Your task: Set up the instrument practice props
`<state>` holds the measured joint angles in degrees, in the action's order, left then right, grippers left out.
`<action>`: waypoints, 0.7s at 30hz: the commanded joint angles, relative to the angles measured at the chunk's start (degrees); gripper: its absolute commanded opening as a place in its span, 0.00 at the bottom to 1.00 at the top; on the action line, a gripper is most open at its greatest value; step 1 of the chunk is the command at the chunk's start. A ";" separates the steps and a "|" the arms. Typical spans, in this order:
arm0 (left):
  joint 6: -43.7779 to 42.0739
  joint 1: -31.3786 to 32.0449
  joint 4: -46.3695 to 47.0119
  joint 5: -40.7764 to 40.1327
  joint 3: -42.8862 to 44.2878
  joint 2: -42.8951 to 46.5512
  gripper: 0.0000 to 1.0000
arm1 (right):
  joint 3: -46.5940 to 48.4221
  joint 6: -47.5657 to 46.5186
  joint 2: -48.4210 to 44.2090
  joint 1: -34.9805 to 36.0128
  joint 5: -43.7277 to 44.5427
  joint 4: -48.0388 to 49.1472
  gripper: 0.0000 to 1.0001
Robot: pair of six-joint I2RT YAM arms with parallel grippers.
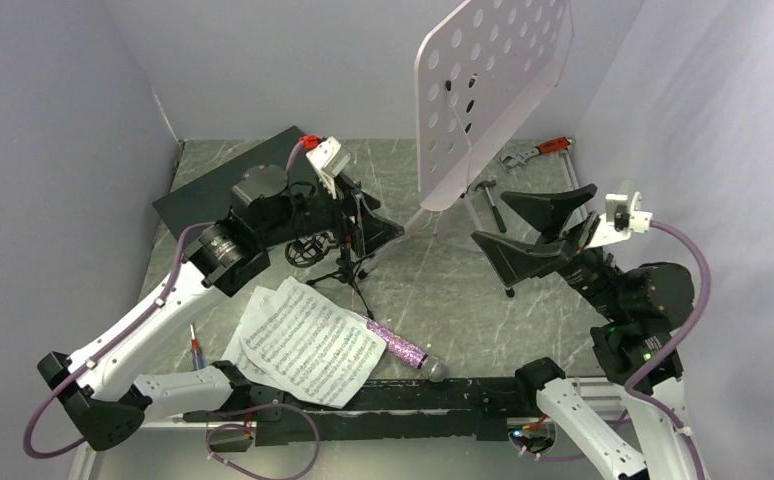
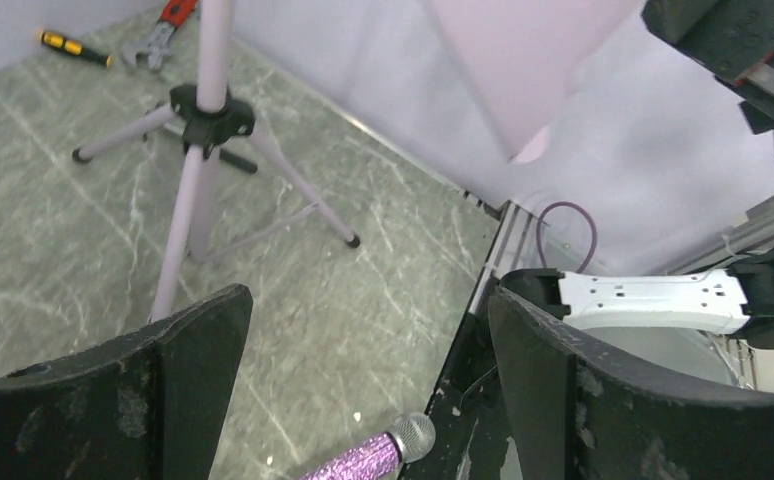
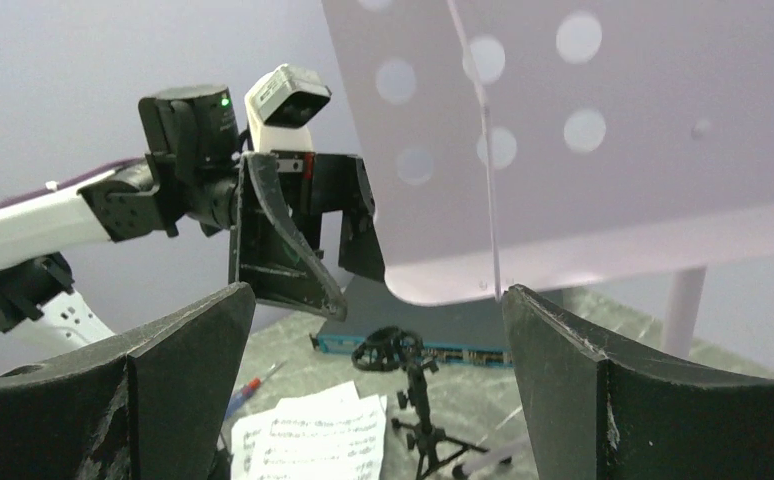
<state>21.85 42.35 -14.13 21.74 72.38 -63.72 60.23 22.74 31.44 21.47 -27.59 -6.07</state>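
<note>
plainly, left gripper point(image 1: 375, 222) and right gripper point(image 1: 498, 222) gape wide, holding nothing, flanking the music stand point(image 1: 493, 90); sheet-music pages point(image 1: 308, 340) and microphone point(image 1: 398, 345) lie nearer.

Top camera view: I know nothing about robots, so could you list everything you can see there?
music stand: one, pale lilac with holes, standing at the back
sheet-music pages: two, white, overlapping, front left
microphone: one, purple glitter, lying front centre beside the pages
mic stand: one, black, small tripod, left of centre
flat box: one, dark, back left
hand tools: a few, some red-handled, back right
table: one, grey-green marbled
left hand: one, black, open, above the mic stand
right hand: one, black, open, right of centre
</note>
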 commanded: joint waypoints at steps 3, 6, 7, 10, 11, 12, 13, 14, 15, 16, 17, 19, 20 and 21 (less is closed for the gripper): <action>-2.55 3.08 4.86 -1.34 6.15 -0.70 0.93 | 5.77 1.77 4.89 -0.12 3.03 3.17 0.99; -2.90 3.98 6.36 -1.44 7.78 -1.35 0.93 | 7.35 2.74 7.59 -0.13 4.25 2.42 0.99; -3.14 4.28 6.70 -1.46 8.41 -1.66 0.93 | 7.58 3.15 8.14 -0.16 4.48 2.35 0.99; -3.58 4.95 8.40 -1.51 9.69 -2.07 0.93 | 7.52 4.00 8.69 -0.12 4.63 2.96 0.99; -3.63 5.13 9.12 -1.58 9.87 -2.28 0.93 | 7.52 4.20 8.74 -0.12 4.77 3.02 0.99; -3.79 5.29 9.85 -1.51 10.08 -2.47 0.93 | 7.52 4.17 8.81 -0.08 4.87 2.85 0.99; -3.99 5.43 10.51 -1.82 10.14 -2.58 0.93 | 7.49 4.13 8.89 -0.11 4.98 2.74 0.99; -4.07 5.49 11.37 -2.02 10.12 -2.74 0.93 | 7.22 4.03 8.86 -0.18 4.83 2.84 0.99; -4.08 5.59 12.35 -2.22 10.12 -2.95 0.93 | 6.84 3.87 8.70 -0.13 4.42 3.31 0.99; -4.08 5.63 13.18 -2.54 10.33 -3.30 0.93 | 6.53 3.88 8.39 -0.15 4.23 3.60 0.99; -4.15 5.64 13.61 -2.63 10.63 -3.77 0.92 | 6.21 4.01 8.11 -0.17 4.04 3.99 0.99; -4.35 5.67 13.71 -3.32 11.21 -4.81 0.91 | 5.84 4.11 7.40 -0.15 3.76 4.74 1.00; -4.15 5.72 14.81 -3.61 11.59 -5.60 0.91 | 5.70 4.19 7.12 -0.13 3.84 4.82 1.00; -4.18 5.73 15.31 -3.48 11.99 -6.22 0.90 | 5.63 4.19 7.00 -0.12 3.93 4.79 1.00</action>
<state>18.70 47.72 -3.77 19.53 81.23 -67.94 65.89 26.20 40.03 21.47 -23.62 -4.62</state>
